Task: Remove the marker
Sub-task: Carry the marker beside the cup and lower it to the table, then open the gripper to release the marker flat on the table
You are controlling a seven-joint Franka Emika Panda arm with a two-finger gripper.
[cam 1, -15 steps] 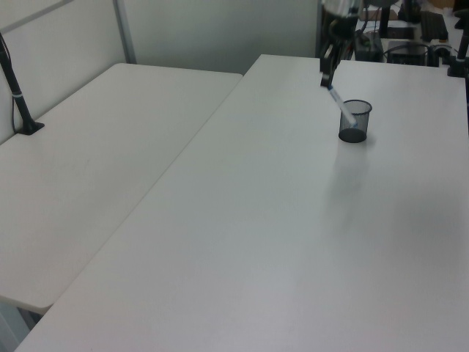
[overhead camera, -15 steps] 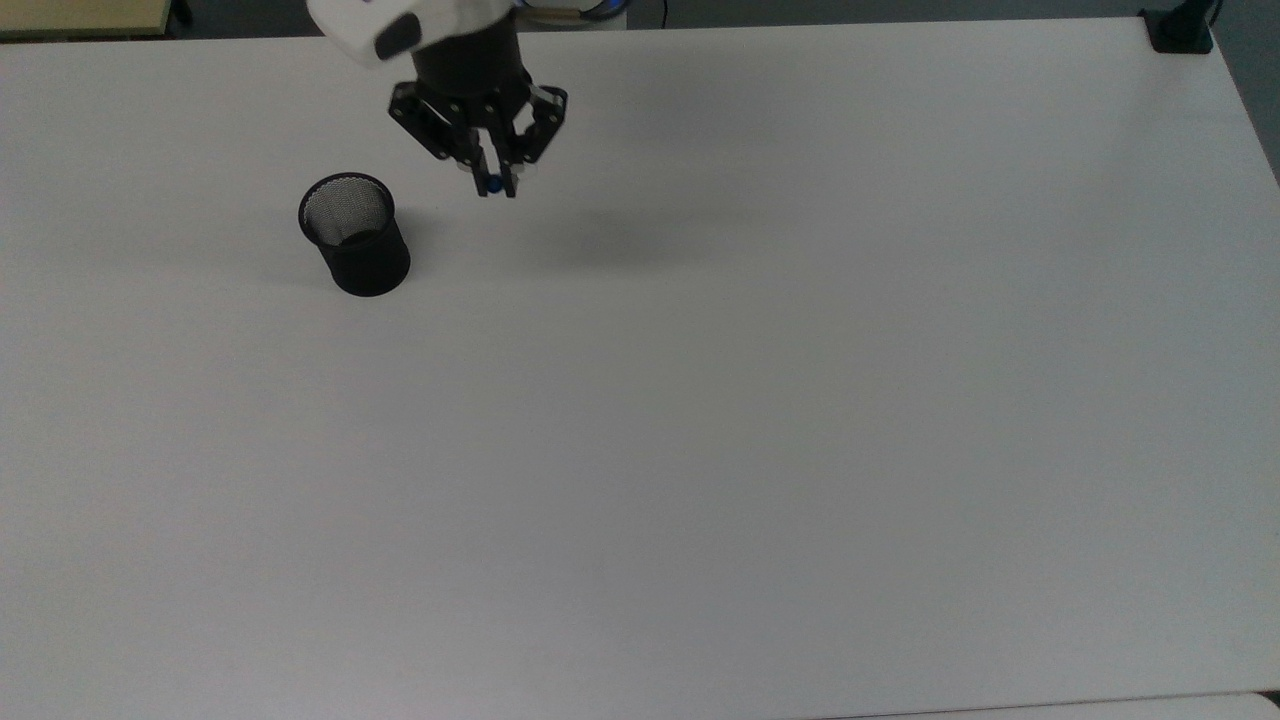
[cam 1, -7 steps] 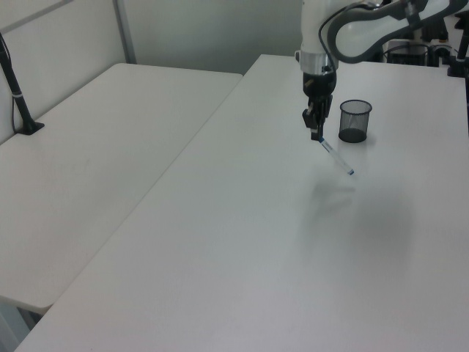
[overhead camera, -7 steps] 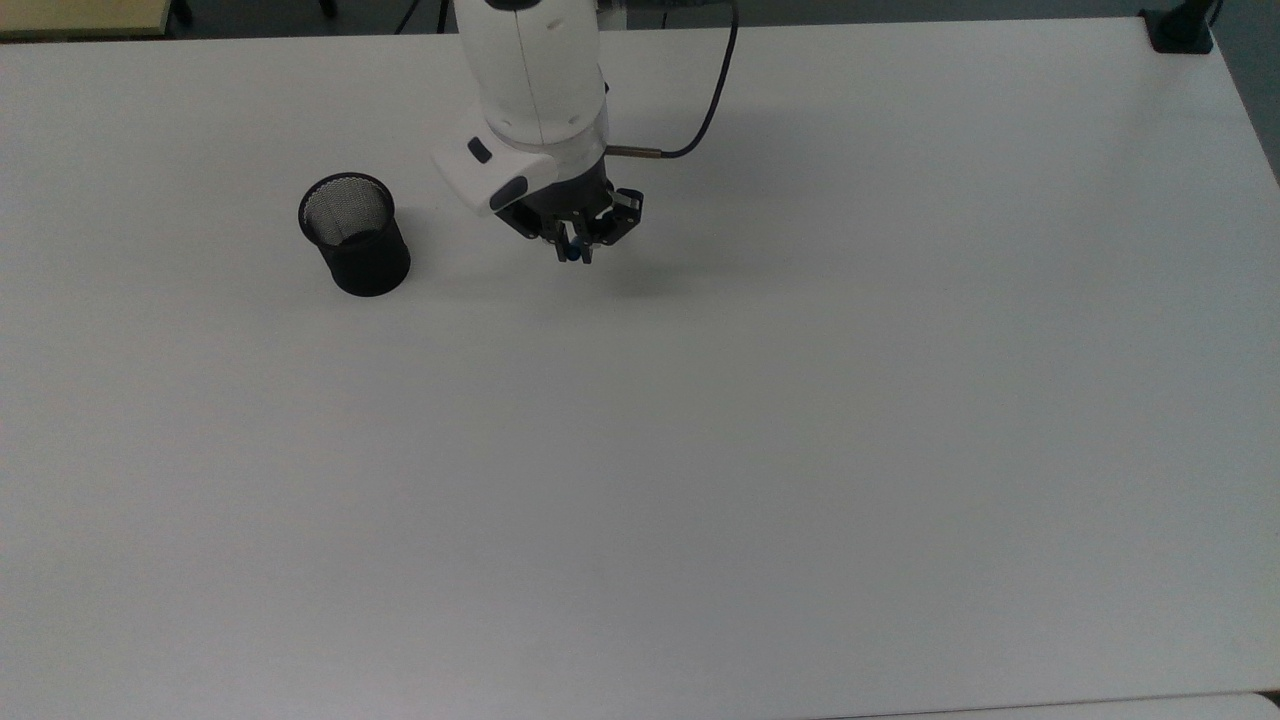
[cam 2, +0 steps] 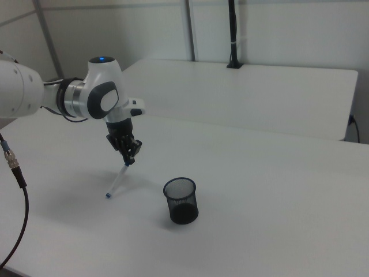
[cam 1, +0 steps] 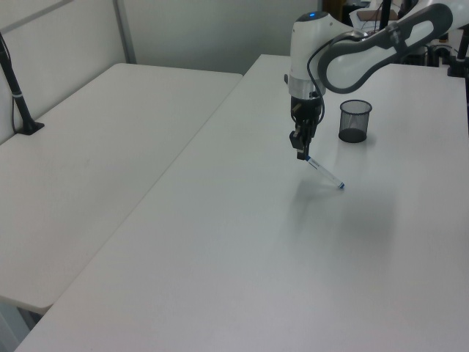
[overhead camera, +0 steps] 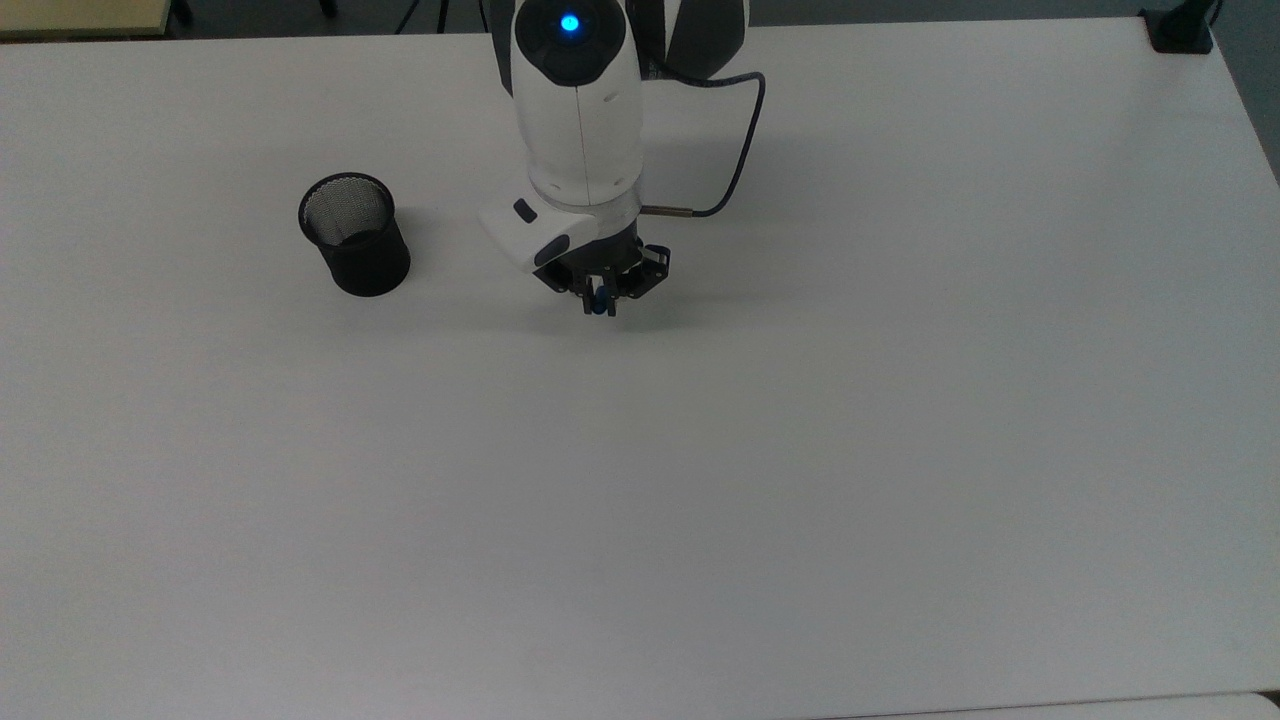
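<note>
Since half a second ago my arm has swung further from the mesh cup (overhead camera: pixel 354 235) toward the top view's right and lower on the counter (overhead camera: pixel 800 450); a second ago I was just beside the cup's rim. My pincer (overhead camera: pixel 600 300) is clamped on the marker (cam 1: pixel 322 173), gripping it at the upper, capped end. In the top view the blue cap shows as a small dot between the black fingers.

Marker: slim white barrel, blue at both ends, hanging tilted from the pincer (cam 1: pixel 300 152). In the left view it slants down toward the left view's right, the low blue tip close to the counter; I cannot tell whether it touches. In the right view the marker (cam 2: pixel 117 183) slants down toward the right view's left, its tip beside a soft shadow. It is fully out of the cup and well apart from it.

Cup: black wire mesh, round, open top, upright, sides tapering slightly; see-through weave with a dark solid base. It sits on the counter to the top view's left of my pincer, and to the right view's right of it (cam 2: pixel 181 199).

Counter: smooth matte white, flat, rectangular. My arm links are glossy white rounded shells with black joints, a blue light on top (overhead camera: pixel 569 22). A thin dark cable (overhead camera: pixel 735 160) loops from the wrist.
</note>
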